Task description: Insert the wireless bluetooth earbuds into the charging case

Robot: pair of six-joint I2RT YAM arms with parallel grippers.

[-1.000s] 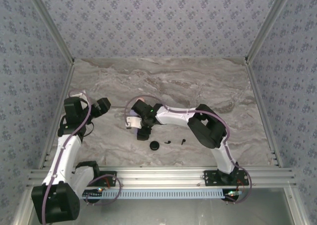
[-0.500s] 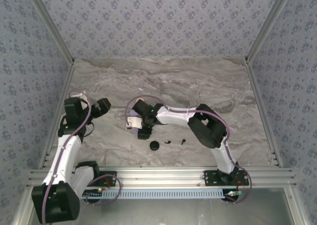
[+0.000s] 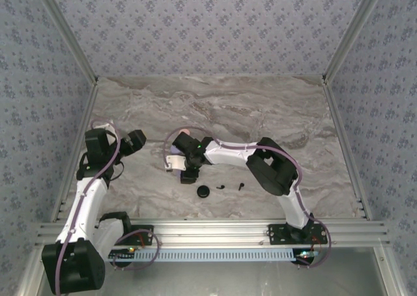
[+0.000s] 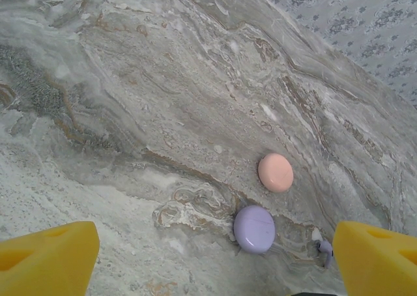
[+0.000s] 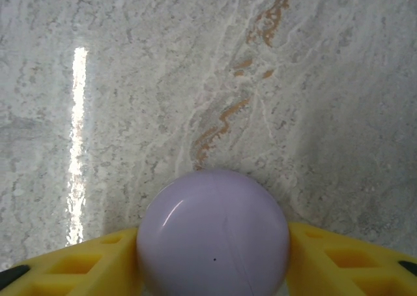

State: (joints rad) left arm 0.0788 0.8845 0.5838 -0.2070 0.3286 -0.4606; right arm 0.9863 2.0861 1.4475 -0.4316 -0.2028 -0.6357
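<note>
Left end effector [image 4: 212, 263]: jaws spread wide, nothing between them; it hangs above the surface [image 3: 260, 113] on the left side.
Pink case [image 4: 275, 172]: closed, lying flat in the left wrist view, apart from both yellow fingers.
Second lilac case [image 4: 254, 229]: closed, just nearer than the pink case, free of any end effector.
Lilac earbud [image 4: 324, 250]: lies just right of the second lilac case, beside the right-hand finger.
Right end effector [image 5: 213, 260]: jaws partly closed around the lilac case [image 5: 212, 221]; both fingers appear to touch its flanks.
Black case [image 3: 204, 192]: on the surface, near the right end effector, toward the bases.
Black earbuds [image 3: 221, 186]: two, lying right of the black case, slightly apart from each other.
Earbud handling (judgement): very light, hard, glossy and rounded, so likely to slip or flick away. Pinch across the bulb, with the stem left free for seating.
Case handling (judgement): rigid, light, smooth dome. Hold low across the widest part, because a high grip may squeeze it out.
Change from the earlier frames: the right end effector has shifted slightly away from the bases. Left arm, black case and black earbuds are unmoved.
</note>
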